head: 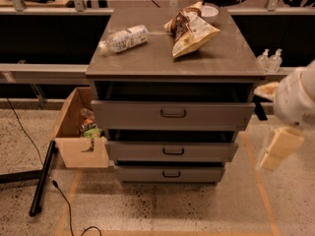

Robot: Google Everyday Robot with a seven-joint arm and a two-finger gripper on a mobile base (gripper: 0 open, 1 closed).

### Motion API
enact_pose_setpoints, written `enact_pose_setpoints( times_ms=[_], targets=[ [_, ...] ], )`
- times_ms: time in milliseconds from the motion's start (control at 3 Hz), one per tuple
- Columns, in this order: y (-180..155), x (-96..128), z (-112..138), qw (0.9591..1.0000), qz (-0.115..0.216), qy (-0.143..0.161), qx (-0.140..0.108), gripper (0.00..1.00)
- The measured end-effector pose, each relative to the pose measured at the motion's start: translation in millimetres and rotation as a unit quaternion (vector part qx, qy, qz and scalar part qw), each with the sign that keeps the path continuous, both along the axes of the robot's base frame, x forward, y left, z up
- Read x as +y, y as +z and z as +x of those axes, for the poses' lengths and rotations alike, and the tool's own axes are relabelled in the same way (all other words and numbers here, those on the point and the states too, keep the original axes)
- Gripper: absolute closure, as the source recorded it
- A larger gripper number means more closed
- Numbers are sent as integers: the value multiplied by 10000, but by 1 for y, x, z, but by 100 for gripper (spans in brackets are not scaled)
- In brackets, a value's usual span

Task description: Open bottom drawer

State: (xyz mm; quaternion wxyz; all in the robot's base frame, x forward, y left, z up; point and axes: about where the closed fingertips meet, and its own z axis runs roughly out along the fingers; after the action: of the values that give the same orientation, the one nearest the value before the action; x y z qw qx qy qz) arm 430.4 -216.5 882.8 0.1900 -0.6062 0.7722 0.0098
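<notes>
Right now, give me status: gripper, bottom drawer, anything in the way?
Gripper hangs right of the cabinet, touching nothing. Bottom drawer looks shut, handle untouched. Cardboard box left of cabinet, not in front.
</notes>
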Motion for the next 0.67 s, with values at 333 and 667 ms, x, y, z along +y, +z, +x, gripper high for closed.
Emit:
enact_pose_setpoints(
  times_ms=[333,667],
  targets=[
    [-87,6,-4,9991,108,394,113,0],
    [-113,10,7,9989,132,427,-125,0]
  ],
)
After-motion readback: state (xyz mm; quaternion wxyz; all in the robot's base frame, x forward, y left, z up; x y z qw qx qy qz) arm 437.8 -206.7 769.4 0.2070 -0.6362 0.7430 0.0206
